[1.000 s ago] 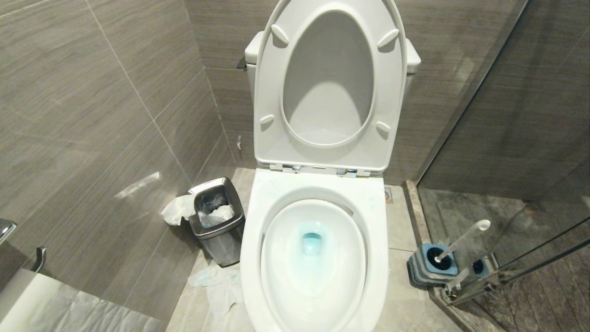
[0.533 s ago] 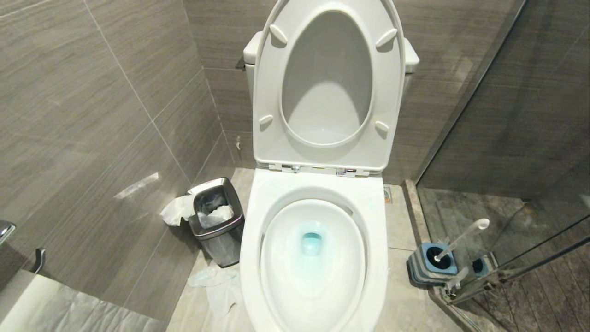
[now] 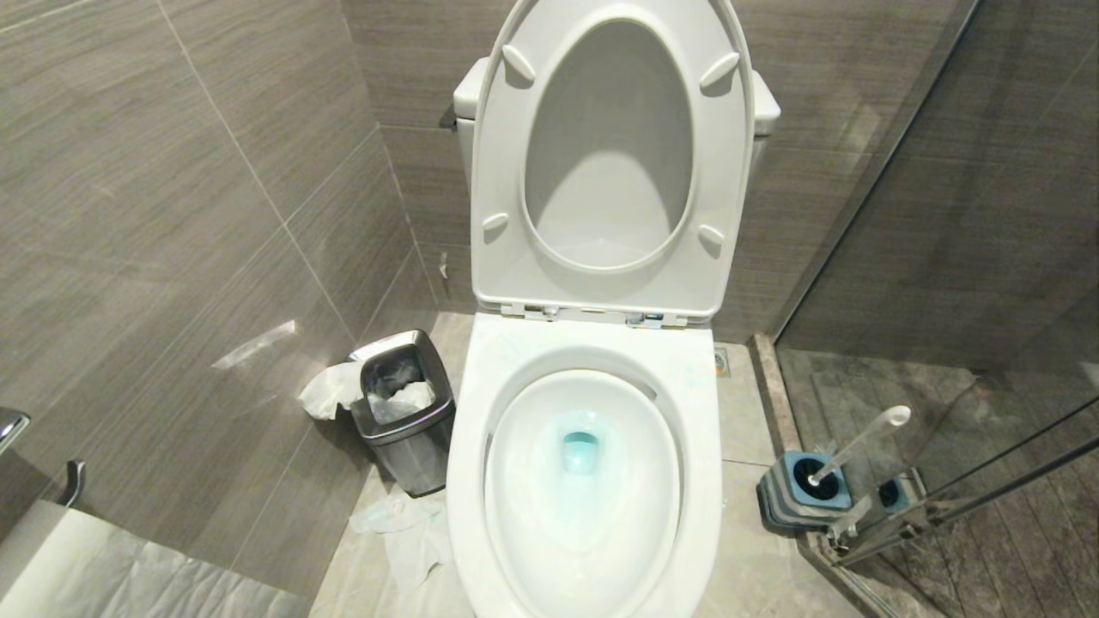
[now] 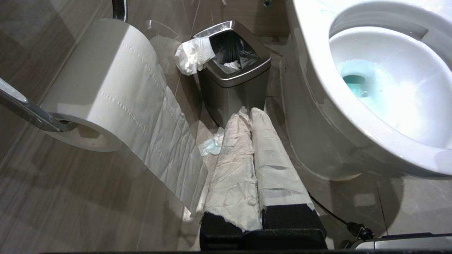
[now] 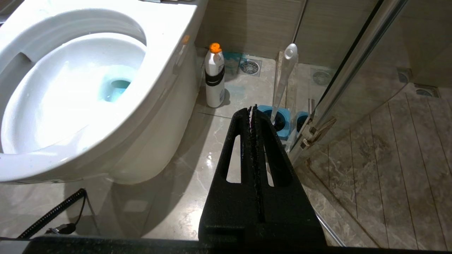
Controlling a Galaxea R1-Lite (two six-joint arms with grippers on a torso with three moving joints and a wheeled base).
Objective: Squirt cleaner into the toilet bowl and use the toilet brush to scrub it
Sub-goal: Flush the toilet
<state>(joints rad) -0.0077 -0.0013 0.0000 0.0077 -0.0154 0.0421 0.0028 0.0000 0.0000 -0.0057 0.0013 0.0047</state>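
Note:
The white toilet bowl (image 3: 468, 446) stands open, seat and lid raised against the tank. Teal-blue cleaner (image 3: 581, 451) tints the water and the porcelain around the drain. The toilet brush (image 3: 859, 445) leans in its blue-topped holder (image 3: 803, 498) on the floor to the right of the bowl. My left gripper (image 4: 248, 111), its fingers wrapped in white paper, is shut and empty, low beside the bowl's left side (image 4: 317, 70). My right gripper (image 5: 253, 107) is shut and empty, low at the bowl's right, pointing toward the brush handle (image 5: 284, 77). Neither arm shows in the head view.
A steel waste bin (image 3: 416, 463) with tissue stands left of the bowl, and crumpled paper (image 3: 403, 532) lies on the floor. A toilet-paper roll (image 4: 106, 81) hangs on the left wall. A white bottle with an orange cap (image 5: 214, 81) stands by the bowl's right side. A glass shower door (image 5: 353, 63) closes the right.

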